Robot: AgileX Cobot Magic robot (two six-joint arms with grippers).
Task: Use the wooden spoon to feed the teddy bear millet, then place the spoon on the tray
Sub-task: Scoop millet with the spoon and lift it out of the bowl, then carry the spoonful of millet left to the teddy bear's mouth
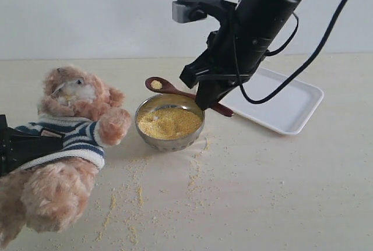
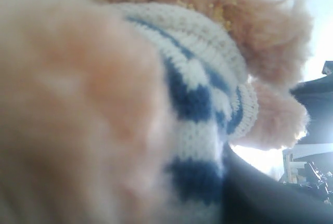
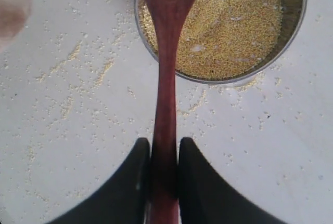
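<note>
The teddy bear (image 1: 73, 128) leans at the left, its striped sweater (image 2: 197, 94) filling the left wrist view. My left gripper (image 1: 23, 146) is shut on its torso; one dark finger (image 2: 260, 198) shows beside the knit. My right gripper (image 1: 208, 101) is shut on the handle of the wooden spoon (image 1: 169, 88), its black fingers (image 3: 138, 182) pressed to both sides of the handle (image 3: 165, 104). The spoon's small bowl (image 1: 156, 84) carries a little millet and hangs above the far left rim of the steel bowl (image 1: 169, 143), heaped with millet (image 3: 234, 26). The white tray (image 1: 291, 108) lies behind, at the right.
Loose millet grains (image 1: 137, 195) are scattered over the pale tabletop in front of the steel bowl and toward the bear's legs. The right arm and its cable (image 1: 274, 6) reach down from the top right, over the tray's left part.
</note>
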